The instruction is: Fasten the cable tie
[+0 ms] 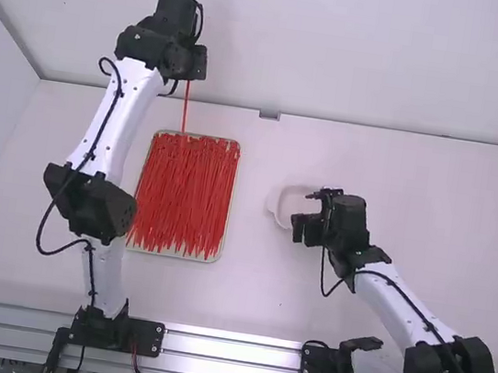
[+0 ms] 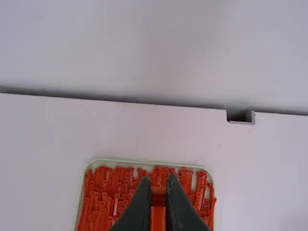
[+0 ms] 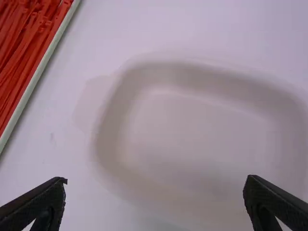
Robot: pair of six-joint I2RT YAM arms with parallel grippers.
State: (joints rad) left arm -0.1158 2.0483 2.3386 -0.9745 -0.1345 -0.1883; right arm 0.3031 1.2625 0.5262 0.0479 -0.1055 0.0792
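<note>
While the left end effector is clenched on one red cable tie above the far edge of the tray, the right end effector hangs released over a white dish on the counter nearby.

High camera above and behind; wrist cameras close, tray apparently common to all.

Smooth red plastic cable ties on a matt pale tray; smooth white plastic dish; matt white table top.
</note>
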